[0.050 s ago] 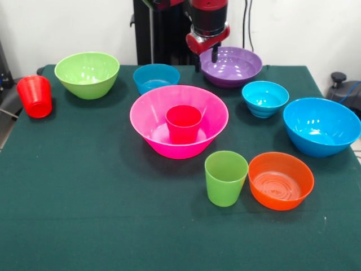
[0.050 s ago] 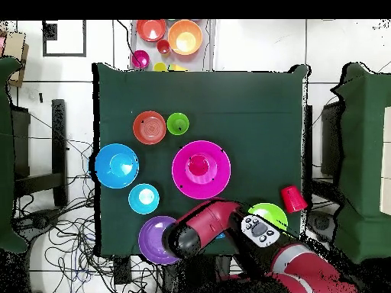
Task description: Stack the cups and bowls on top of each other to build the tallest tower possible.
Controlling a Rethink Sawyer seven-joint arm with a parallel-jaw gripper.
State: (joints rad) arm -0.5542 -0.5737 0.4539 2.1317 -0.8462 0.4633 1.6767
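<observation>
Front view: gripper [image 1: 206,60] hangs over the purple bowl's [image 1: 232,66] rim at the table's [image 1: 84,214] far edge; its fingers are apart. Crimson-pink cup [image 1: 183,123] sits upright inside the hot pink bowl [image 1: 148,117], mid-table. Overhead: arm [image 2: 210,225] covers part of the purple bowl [image 2: 155,239]; red-orange cup [image 2: 293,198] hangs off a side edge.

The worktop [image 1: 84,226] wears a dark green cloth. Beyond its far edge from above, a grey shelf [image 2: 208,42] carries spare dishes: an orange bowl [image 2: 185,37], a red-orange bowl [image 2: 151,30], a small magenta bowl [image 2: 140,58] and a tiny red cup [image 2: 163,46]. Tangled cables [image 2: 61,229] lie on the pale floor [image 2: 252,46] beside the worktop.
</observation>
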